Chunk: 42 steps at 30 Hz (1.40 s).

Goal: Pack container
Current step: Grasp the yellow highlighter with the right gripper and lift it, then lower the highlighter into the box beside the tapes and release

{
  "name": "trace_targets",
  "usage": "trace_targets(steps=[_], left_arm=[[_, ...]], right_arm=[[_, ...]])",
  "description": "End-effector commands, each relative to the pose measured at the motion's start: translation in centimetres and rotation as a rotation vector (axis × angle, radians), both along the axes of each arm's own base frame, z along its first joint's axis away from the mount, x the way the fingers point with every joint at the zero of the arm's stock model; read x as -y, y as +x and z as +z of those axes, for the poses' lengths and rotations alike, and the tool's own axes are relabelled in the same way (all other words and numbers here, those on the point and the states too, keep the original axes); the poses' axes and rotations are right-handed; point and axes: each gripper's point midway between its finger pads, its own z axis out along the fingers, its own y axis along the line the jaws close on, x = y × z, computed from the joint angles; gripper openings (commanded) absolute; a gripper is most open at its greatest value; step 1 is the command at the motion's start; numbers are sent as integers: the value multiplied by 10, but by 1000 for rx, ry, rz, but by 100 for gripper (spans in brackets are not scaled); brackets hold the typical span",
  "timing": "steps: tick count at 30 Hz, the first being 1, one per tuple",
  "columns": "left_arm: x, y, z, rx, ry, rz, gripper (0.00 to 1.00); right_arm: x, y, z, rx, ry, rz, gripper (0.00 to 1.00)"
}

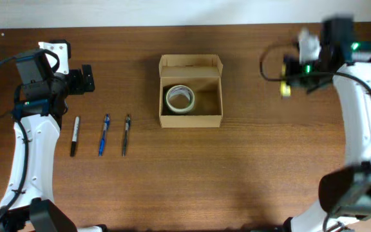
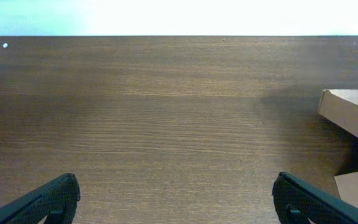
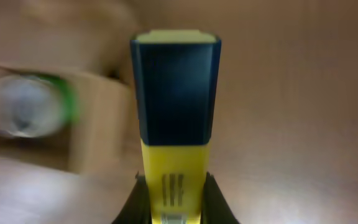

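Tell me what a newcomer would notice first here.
The open tan cardboard box at the centre of the table, with a pale roll of tape inside, stands out first. At the far right, the right gripper clamps a yellow marker with a dark cap. Three pens lie in a row left of the box.

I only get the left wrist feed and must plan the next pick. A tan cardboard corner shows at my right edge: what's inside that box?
Observer: A roll of pale tape lies in the left half of the open tan cardboard box.
Operator: What is out on the table?
Observer: Left of the box lie a black marker, a blue pen and a dark pen, side by side.
Operator: And the other arm?
Observer: The right pincer is shut on a yellow highlighter with a dark cap, off to the right of the box.
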Motion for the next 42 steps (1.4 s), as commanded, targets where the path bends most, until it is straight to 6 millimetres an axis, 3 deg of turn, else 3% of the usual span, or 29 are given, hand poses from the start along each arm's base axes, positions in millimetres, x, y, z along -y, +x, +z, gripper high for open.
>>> trace_targets(steps=[1,4,6,8,11,13,20,24,31,42], left_arm=[[-2,4,6,16,8,-14,99],[-2,4,6,16,8,-14,99],[-2,4,6,16,8,-14,99],[-2,4,6,16,8,-14,99],[-2,4,6,16,8,-14,99],[-2,4,6,16,8,-14,99],[-2,4,6,16,8,-14,99],[-2,4,6,16,8,-14,99],[-2,4,6,16,8,-14,99],[-2,4,6,16,8,-14,99]], right_arm=[[-71,-13,102,291,-54,299,4],[-122,-27,137,445,-202,535,4],[-150,-34,135,488,-308,677,4],[-176,-39,121,481,-375,805,4],[-210,-40,75,402,-460,1029,4],[-218,-31,48,347,-494,1083,4],[-230,-4,-64,94,-500,1181,4],[-233,0,-107,-4,-493,1200,4],[-239,-5,-127,-46,-441,1218,4],[-229,-26,-162,-164,-420,1242,4]])
